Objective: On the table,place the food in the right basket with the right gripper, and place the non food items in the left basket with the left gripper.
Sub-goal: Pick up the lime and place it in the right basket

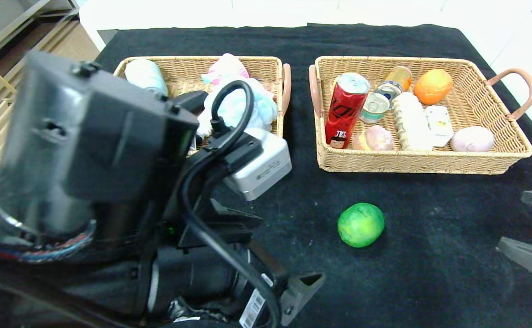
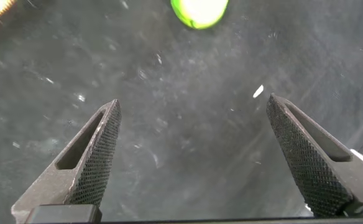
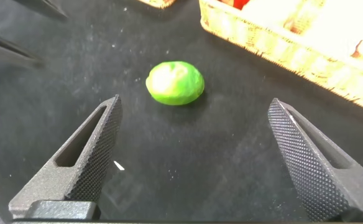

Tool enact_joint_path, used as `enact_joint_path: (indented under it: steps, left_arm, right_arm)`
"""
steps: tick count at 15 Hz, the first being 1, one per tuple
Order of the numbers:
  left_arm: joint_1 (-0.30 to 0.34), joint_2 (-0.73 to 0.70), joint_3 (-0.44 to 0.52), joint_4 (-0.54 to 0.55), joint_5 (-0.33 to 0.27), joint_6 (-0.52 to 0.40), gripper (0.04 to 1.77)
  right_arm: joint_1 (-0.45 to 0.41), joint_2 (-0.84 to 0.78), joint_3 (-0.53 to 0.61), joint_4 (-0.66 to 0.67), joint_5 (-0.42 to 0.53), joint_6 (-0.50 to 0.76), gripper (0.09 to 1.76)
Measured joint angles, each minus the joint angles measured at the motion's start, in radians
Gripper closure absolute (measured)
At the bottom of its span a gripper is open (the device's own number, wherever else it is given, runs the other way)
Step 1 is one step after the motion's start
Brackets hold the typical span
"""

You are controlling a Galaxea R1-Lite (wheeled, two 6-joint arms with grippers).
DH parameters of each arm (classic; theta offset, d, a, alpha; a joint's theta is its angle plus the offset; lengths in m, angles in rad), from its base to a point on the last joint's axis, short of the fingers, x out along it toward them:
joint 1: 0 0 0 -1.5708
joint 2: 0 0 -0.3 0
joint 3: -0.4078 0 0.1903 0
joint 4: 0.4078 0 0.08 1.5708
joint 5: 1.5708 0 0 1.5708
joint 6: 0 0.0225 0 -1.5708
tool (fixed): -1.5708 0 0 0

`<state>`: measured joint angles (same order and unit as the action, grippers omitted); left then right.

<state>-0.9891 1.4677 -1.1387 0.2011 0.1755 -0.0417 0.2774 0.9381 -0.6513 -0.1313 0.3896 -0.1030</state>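
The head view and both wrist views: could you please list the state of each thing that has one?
Green fruit: loose on the table, outside both baskets.
Red soda can: lying tilted in the right basket.
Blue pouf: in the left basket.
Left gripper: open, empty.
Right gripper: open, empty, facing the fruit.

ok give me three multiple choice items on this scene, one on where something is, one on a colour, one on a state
1. Where is the green fruit?
A. in the left basket
B. on the table, in front of the right basket
C. held by an end effector

2. What colour is the tall can in the right basket?
A. red
B. blue
C. black

3. How is the right end effector?
A. shut on the fruit
B. shut, empty
C. open, empty

Answers: 1 B, it lies on the black cloth before that basket; 2 A, the can's side is red; 3 C, its fingers stand wide apart with the fruit lying beyond them.
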Motion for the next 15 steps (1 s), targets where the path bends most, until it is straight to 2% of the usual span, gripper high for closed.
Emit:
enact_joint_path:
  steps: [2,4,8,13,15]
  left_arm:
    - [0.047,-0.069,0.161,-0.225,-0.038,0.071,0.11]
    - [0.107,-0.128,0.288,-0.389,-0.082,0.110,0.11]
    - [0.196,-0.198,0.420,-0.486,-0.131,0.121,0.11]
    - [0.232,-0.244,0.447,-0.487,-0.135,0.140,0.10]
    - [0.240,-0.250,0.448,-0.485,-0.135,0.141,0.10]
  right_arm:
    - [0.000,0.021,0.004,-0.001,-0.003,0.000,0.14]
    - [0.000,0.039,0.006,-0.001,-0.005,0.000,0.14]
    - [0.001,0.070,0.011,-0.004,-0.007,-0.001,0.14]
    - [0.008,0.106,0.010,-0.007,-0.010,0.000,0.14]
    - [0.031,0.118,-0.007,0.000,-0.049,0.002,0.14]
